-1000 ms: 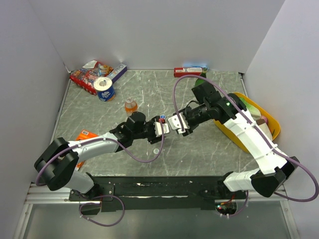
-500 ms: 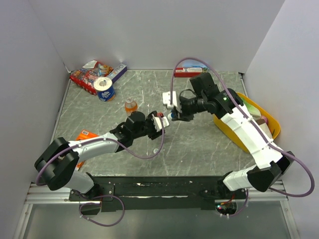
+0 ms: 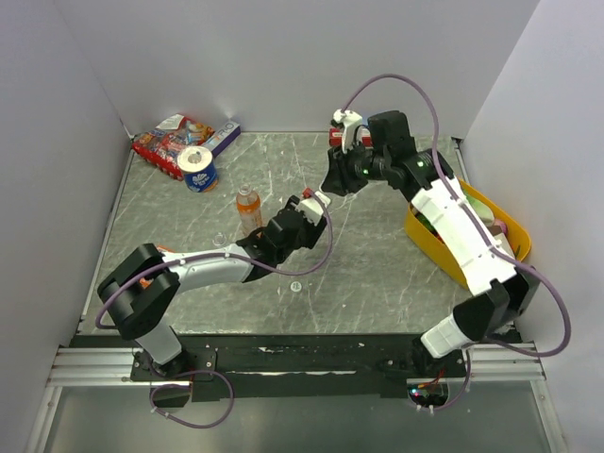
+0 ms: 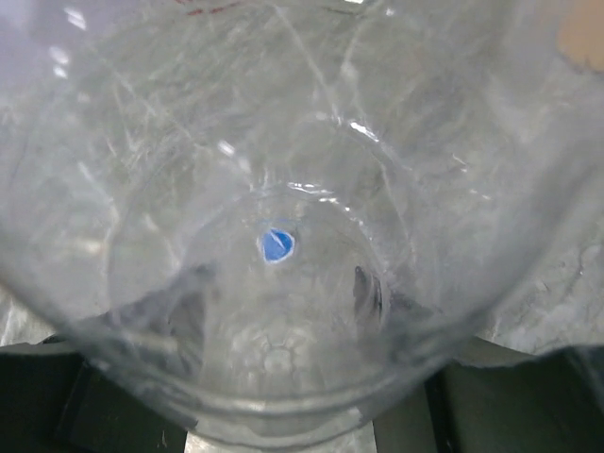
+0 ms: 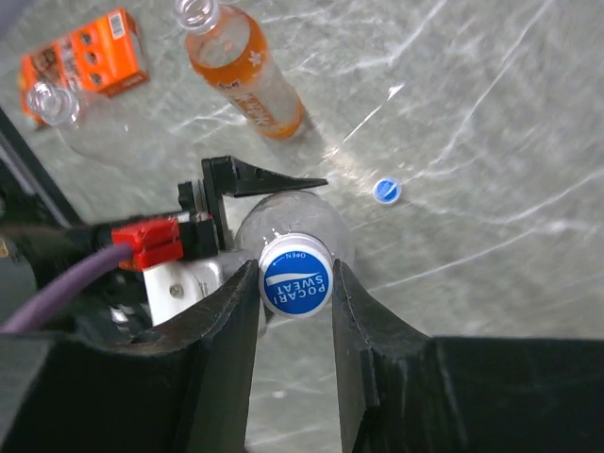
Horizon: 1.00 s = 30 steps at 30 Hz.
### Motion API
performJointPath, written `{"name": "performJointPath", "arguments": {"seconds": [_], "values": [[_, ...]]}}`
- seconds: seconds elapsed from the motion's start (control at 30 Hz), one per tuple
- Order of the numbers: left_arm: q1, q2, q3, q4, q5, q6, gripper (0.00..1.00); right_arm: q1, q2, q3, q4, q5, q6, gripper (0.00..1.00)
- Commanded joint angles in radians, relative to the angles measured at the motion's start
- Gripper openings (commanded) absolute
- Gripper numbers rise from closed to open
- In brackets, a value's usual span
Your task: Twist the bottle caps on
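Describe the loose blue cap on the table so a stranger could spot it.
On the marbled table, find the open orange bottle. The loose cap lies on bare tabletop near its base. Unlike the printed blue cap between the right jaws, it sits on no bottle.

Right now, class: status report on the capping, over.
Left jaws shut on clear bottle; right jaws opening around its blue cap. Orange bottle uncapped, loose cap on table. Nothing blocking.
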Motion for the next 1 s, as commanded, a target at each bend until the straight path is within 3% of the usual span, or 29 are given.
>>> {"name": "performJointPath", "arguments": {"seconds": [0.0,0.03,0.13,0.2,0.3,0.33,0.37,0.43,0.53,0.67,0.97], "values": [[0.008,-0.01,0.051,0.039,-0.101,-0.088,0.01,-0.029,0.036,0.178,-0.136,-0.06,0.227,0.41],[0.015,-0.013,0.042,0.027,-0.08,-0.084,0.01,-0.041,0.059,0.297,-0.156,-0.057,0.204,0.52],[0.045,-0.049,-0.012,-0.004,0.044,-0.073,0.01,-0.109,0.079,0.469,-0.159,-0.067,0.132,0.69],[0.067,-0.082,-0.044,-0.028,0.172,-0.054,0.01,-0.162,0.078,0.505,-0.138,-0.222,0.048,0.7],[0.113,-0.12,-0.061,-0.091,0.454,0.04,0.01,-0.182,0.012,0.418,-0.182,-0.425,-0.29,0.67],[0.125,-0.131,-0.067,-0.102,0.553,0.063,0.01,-0.181,-0.043,0.332,-0.226,-0.479,-0.545,0.67],[0.137,-0.157,-0.075,-0.119,0.642,0.143,0.01,-0.176,-0.074,0.283,-0.271,-0.509,-0.678,0.67],[0.15,-0.18,-0.081,-0.18,0.783,0.23,0.01,-0.146,-0.165,0.122,-0.337,-0.489,-0.969,0.69],[0.151,-0.192,-0.055,-0.315,0.895,0.412,0.01,-0.107,-0.245,-0.018,-0.359,-0.423,-1.194,0.7],[0.15,-0.163,0.014,-0.447,0.936,0.56,0.01,-0.034,-0.27,-0.07,-0.368,-0.383,-1.31,0.7],[0.147,-0.16,0.049,-0.447,0.925,0.637,0.01,0.06,-0.243,-0.069,-0.521,-0.37,-1.508,0.66]]}}
